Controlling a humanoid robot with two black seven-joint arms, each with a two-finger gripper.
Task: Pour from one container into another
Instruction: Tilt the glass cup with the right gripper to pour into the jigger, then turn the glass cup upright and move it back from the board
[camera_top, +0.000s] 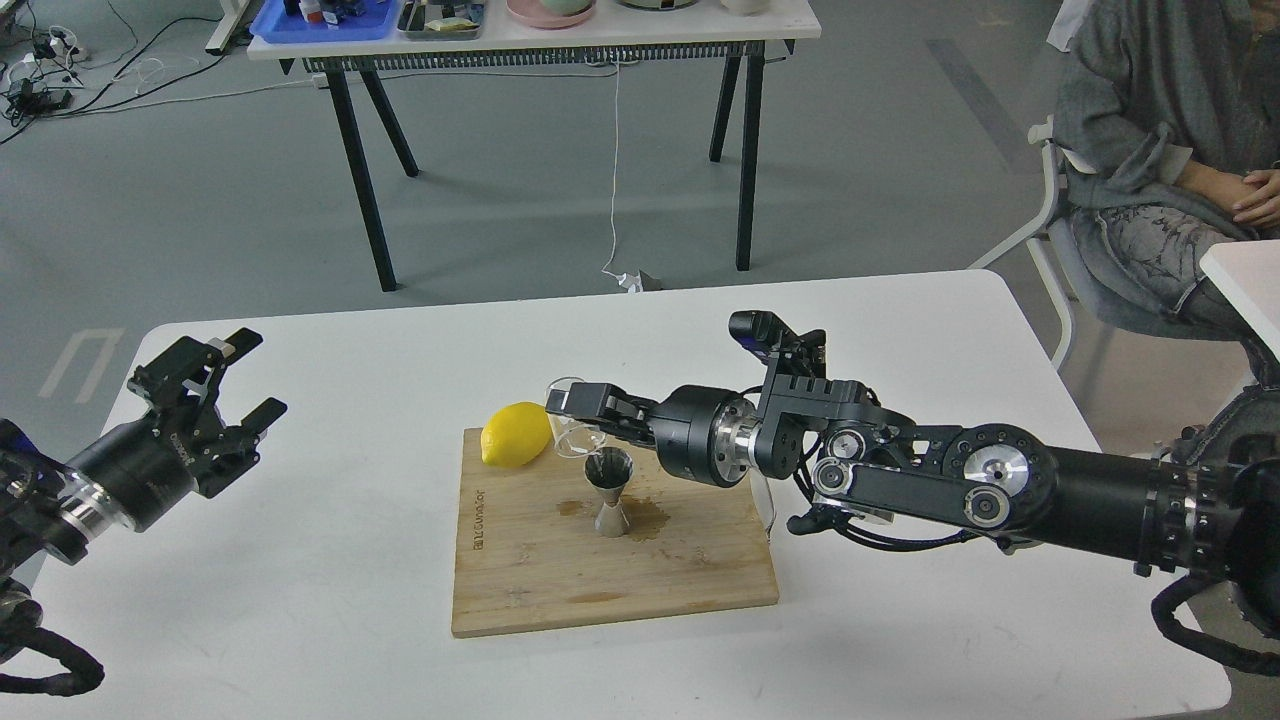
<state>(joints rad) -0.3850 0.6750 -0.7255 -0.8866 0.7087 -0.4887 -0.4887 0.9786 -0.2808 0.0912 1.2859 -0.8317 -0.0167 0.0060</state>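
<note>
The steel jigger stands upright on the wooden cutting board, with a dark wet stain around its foot. Just above and left of its mouth, the clear glass cup hangs tipped on its side, and my right gripper is shut on it. The cup sits between the jigger and the lemon. Far to the left, my left gripper hovers over the white table with its fingers spread and nothing between them.
A yellow lemon lies on the board's far left corner, close to the cup. The board rests on a white table. A seated person is at the far right, and another table stands behind.
</note>
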